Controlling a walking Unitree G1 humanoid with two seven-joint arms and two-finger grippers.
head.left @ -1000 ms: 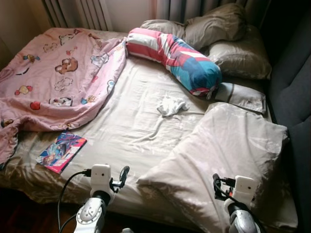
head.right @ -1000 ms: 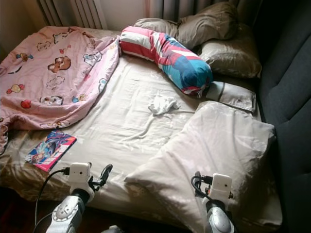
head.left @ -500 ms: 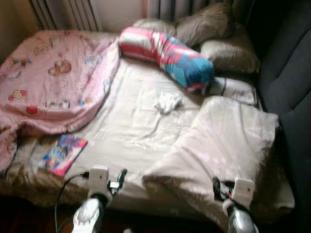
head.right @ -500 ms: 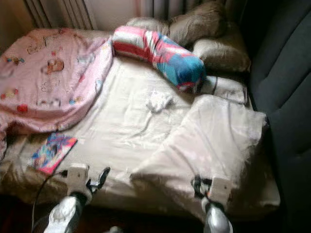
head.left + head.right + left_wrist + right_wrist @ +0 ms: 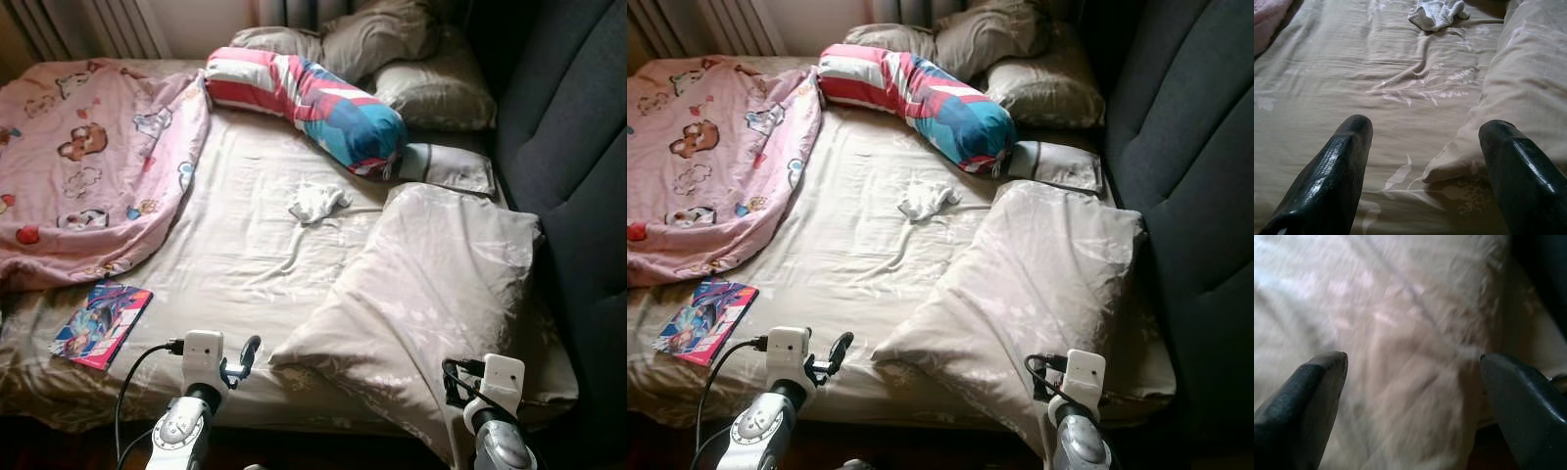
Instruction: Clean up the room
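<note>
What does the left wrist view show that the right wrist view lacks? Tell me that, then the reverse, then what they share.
Left wrist view, of the two: the white cloth, a corner of the pink blanket and the leaf-printed sheet, all ahead of the left gripper.
Right wrist view, of the two: the right gripper and a dark area beside the pillow; this picture is blurred.
Both: the pillow, and a gripper with its fingers apart, holding nothing.

- No text, label, brand or number can be read anywhere.
- The colourful book [image 5: 100,324] on the bed [image 5: 245,264] has cover print too small to read.
</note>
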